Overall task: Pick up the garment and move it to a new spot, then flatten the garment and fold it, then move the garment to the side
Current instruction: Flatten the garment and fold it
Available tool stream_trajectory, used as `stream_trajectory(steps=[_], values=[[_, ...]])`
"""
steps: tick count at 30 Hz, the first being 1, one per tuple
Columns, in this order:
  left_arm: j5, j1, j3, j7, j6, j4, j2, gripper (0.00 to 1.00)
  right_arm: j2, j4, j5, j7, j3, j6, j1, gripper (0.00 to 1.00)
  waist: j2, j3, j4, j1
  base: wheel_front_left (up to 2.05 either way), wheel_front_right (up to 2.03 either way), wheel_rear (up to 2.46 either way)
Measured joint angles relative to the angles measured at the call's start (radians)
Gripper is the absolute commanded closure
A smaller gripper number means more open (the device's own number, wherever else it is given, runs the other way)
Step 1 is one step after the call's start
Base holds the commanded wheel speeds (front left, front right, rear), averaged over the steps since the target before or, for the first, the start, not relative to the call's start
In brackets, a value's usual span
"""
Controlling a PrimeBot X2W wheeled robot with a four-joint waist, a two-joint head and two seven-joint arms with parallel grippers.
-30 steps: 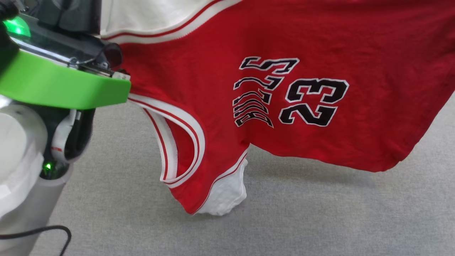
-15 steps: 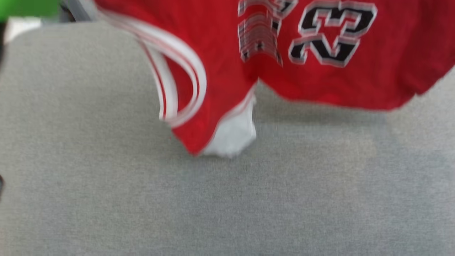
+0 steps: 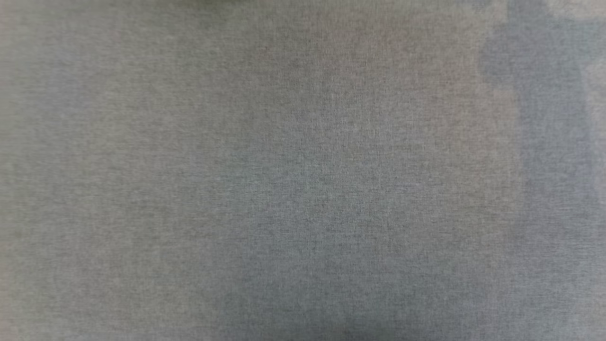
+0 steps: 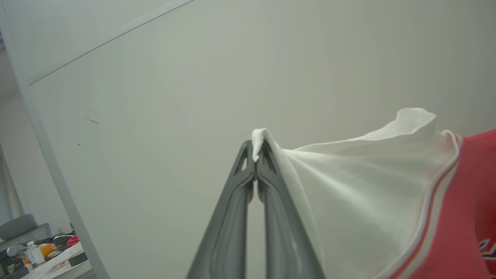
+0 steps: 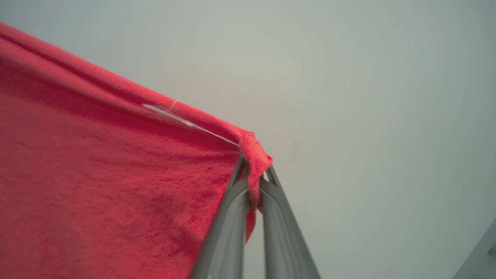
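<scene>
Head view now lands on a blurred grey surface (image 3: 303, 189) with a dimmer patch toward its right. A second ago the garment (image 4: 372, 193) hung across the top of that view, one sleeve drooping close to the grey. The whole picture has shifted since then, so read it as the head tipping, not as the cloth being dropped. Left wrist view bears that out: the left gripper (image 4: 255, 149) has its jaws pressed together on a small pinch of white sleeve edge, which pokes out just past the tips. From there the sleeve fans away to the right of the jaws, toward the striped trim and the red body. Beyond the jaws is a pale wall (image 4: 155, 77), and a cluttered table (image 4: 42, 259) lies low to their left. Right wrist view shows the right gripper (image 5: 254, 166) clamped on a bunched red corner, the cloth pulled taut to the left of the jaws. You likely have the garment aloft and spread between both grips, mid-carry, with laying it down still ahead. Watch the left pinch, which looks thin.
</scene>
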Motion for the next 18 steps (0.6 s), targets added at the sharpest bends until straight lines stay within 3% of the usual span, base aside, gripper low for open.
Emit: stream_trajectory(steps=[9,14,18], values=[[0.17,-0.349,-0.067,-0.246,-0.017,0.405,-0.044,1.0,0.151,0.338,-0.127,-0.223,-0.001,0.0,-0.293,1.0,0.0,0.155,-0.033,0.0001,0.0,0.0,0.0],[0.177,-0.402,-0.091,-0.297,-0.022,0.533,-0.093,1.0,0.183,0.459,-0.191,-0.324,-0.026,0.0,-0.355,1.0,0.0,0.209,-0.044,0.0,0.0,0.0,0.0],[0.153,-0.349,-0.097,-0.306,-0.026,0.544,-0.124,1.0,0.187,0.536,-0.207,-0.376,-0.014,0.0,-0.353,1.0,0.0,0.235,-0.037,0.0,0.0,0.0,0.0]])
